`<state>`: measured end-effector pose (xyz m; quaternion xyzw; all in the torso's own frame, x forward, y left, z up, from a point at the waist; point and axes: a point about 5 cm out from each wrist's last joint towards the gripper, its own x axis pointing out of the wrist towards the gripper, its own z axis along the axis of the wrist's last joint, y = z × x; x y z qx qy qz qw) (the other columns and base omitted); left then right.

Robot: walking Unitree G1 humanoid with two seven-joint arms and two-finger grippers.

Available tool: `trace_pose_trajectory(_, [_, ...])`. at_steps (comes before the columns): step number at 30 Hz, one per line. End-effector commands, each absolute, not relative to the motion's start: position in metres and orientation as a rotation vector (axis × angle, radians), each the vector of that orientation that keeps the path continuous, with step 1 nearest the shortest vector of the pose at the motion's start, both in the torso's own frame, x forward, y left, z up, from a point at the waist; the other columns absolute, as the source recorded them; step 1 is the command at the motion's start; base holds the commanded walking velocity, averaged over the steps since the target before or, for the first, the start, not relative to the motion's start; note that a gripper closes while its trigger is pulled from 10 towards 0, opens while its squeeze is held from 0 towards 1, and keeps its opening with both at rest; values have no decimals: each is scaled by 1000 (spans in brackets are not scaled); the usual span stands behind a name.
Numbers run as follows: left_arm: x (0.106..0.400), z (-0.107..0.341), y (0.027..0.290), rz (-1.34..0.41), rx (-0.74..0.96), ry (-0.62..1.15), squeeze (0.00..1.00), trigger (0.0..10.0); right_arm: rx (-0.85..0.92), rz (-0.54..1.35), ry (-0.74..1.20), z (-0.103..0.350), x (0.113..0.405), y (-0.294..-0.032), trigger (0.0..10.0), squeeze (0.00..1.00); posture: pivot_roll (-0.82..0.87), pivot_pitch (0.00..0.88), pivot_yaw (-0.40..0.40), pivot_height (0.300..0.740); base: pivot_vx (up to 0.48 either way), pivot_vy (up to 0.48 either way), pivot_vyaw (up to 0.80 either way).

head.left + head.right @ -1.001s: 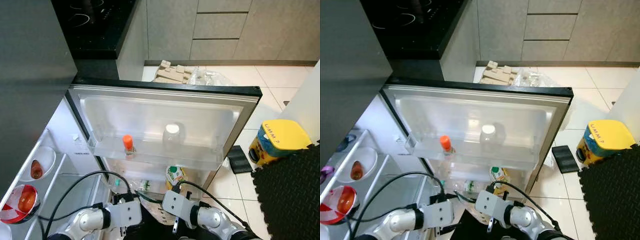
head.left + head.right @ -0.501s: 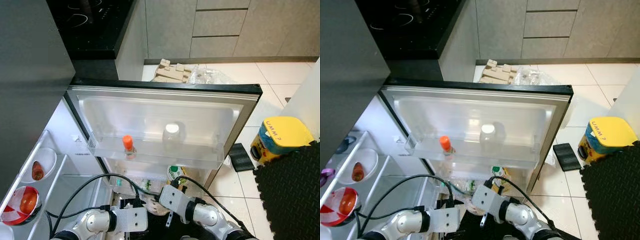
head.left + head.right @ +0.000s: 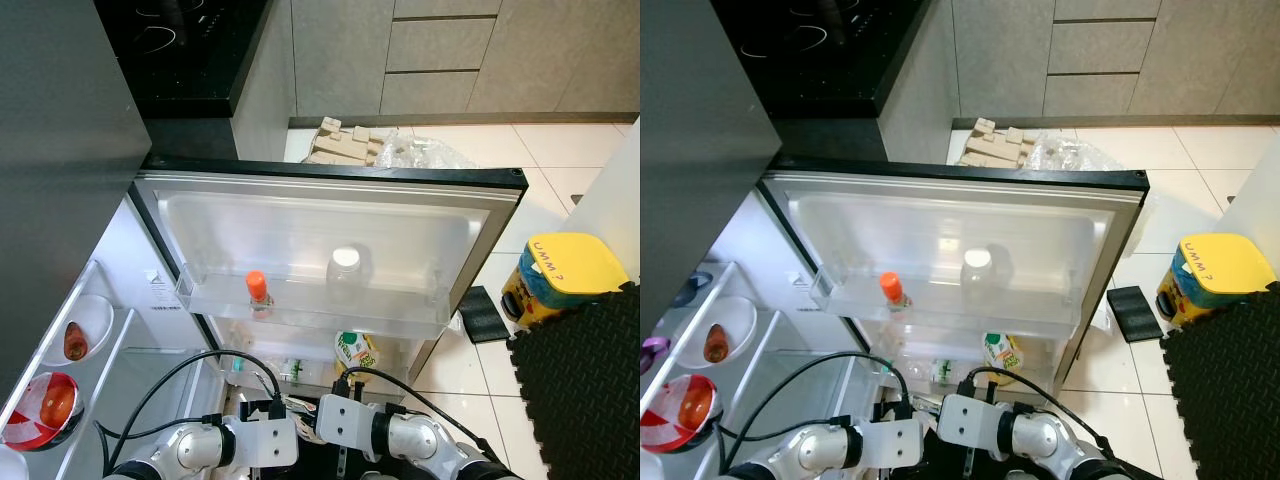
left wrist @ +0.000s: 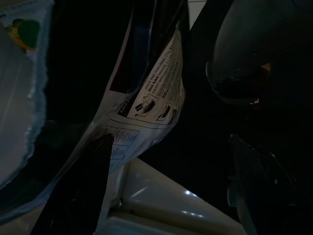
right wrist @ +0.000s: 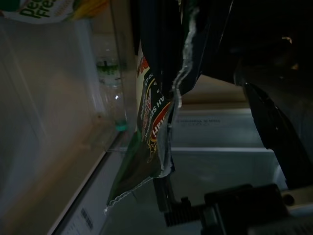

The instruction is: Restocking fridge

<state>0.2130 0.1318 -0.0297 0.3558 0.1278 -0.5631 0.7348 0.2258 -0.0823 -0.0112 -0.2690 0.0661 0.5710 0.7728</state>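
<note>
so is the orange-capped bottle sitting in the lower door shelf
No, the orange-capped bottle stands in the upper door shelf, left of the white-capped bottle.

The open fridge door [image 3: 330,250] spans the front. Its upper shelf [image 3: 310,305] has room between the orange-capped bottle [image 3: 257,291] and white-capped jar [image 3: 343,270]; the lower shelf seems crowded.

The open fridge door [image 3: 1110,215] holds an orange-capped bottle [image 3: 893,292] and a white-lidded jar [image 3: 977,270] on its shelf.

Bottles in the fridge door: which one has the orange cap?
The small bottle at the left of the upper door shelf; the bigger bottle beside it has a white cap.
</note>
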Motion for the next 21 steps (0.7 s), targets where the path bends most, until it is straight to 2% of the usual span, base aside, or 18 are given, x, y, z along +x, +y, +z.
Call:
trace_pose_trajectory(1, [211, -31, 134, -1252, 778, 293, 0, 10000, -555, 1278, 85, -7, 221, -76, 10000, 0, -139, 121, 57, 740, 0, 0, 0])
trace_pose_trajectory(2, [211, -31, 134, -1256, 775, 293, 0, 10000, -550, 1279, 80, -7, 221, -75, 10000, 0, -140, 122, 57, 740, 0, 0, 0])
trace_pose_trajectory(3, [211, -30, 133, -1263, 765, 294, 0, 1412, -543, 1274, 73, -5, 222, -75, 10000, 0, -140, 122, 58, 740, 0, 0, 0])
trace_pose_trajectory(4, [211, -30, 133, -1263, 765, 294, 0, 1412, -543, 1274, 73, -5, 222, -75, 10000, 0, -140, 122, 58, 740, 0, 0, 0])
trace_pose_trajectory(5, [210, -30, 133, -1272, 753, 300, 0, 0, -540, 1270, 68, -5, 223, -74, 10000, 0, -141, 123, 59, 740, 0, 0, 0])
trace_pose_trajectory(21, [211, -27, 132, -1301, 725, 293, 0, 0, -527, 1257, 64, -4, 224, -75, 10000, 0, -141, 112, 59, 740, 0, 0, 0])
